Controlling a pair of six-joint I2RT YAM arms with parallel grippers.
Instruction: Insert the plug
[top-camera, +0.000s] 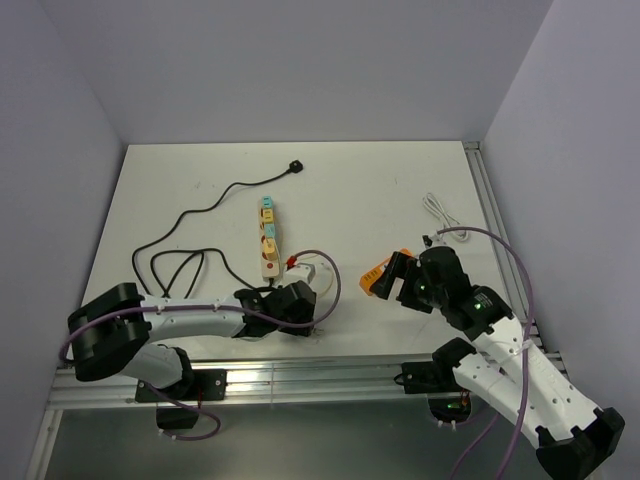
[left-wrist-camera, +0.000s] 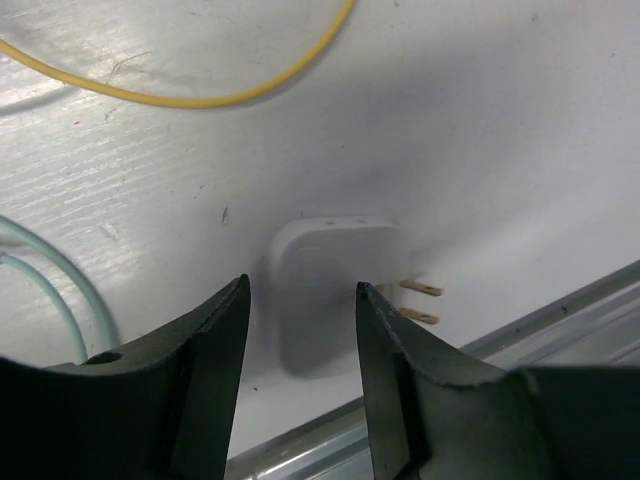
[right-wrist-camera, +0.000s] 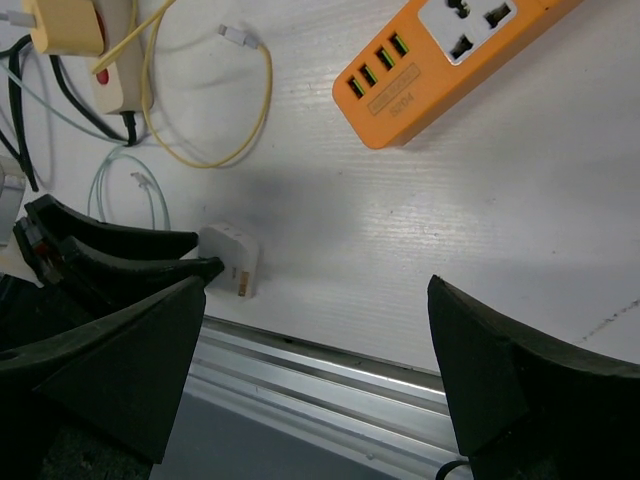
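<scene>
The plug (left-wrist-camera: 330, 290) is a small white adapter lying on the white table close to its near edge, with two brass prongs (left-wrist-camera: 420, 290) pointing right. My left gripper (left-wrist-camera: 301, 285) straddles the plug with one finger on each side. A gap shows on the left; the right finger is close to the body. In the right wrist view the plug (right-wrist-camera: 228, 260) sits just past the left gripper's black fingers (right-wrist-camera: 120, 262). An orange power strip (right-wrist-camera: 450, 55) lies to the right, partly under my right gripper (top-camera: 400, 280), which is wide open and holds nothing.
A beige power strip (top-camera: 268, 235) with a black cord (top-camera: 180, 225) lies mid-table. A yellow cable (right-wrist-camera: 200, 150) and a pale green cable (right-wrist-camera: 130, 190) loop near the plug. A white cable (top-camera: 440, 212) lies at the right. The metal rail (right-wrist-camera: 330, 370) runs along the table's near edge.
</scene>
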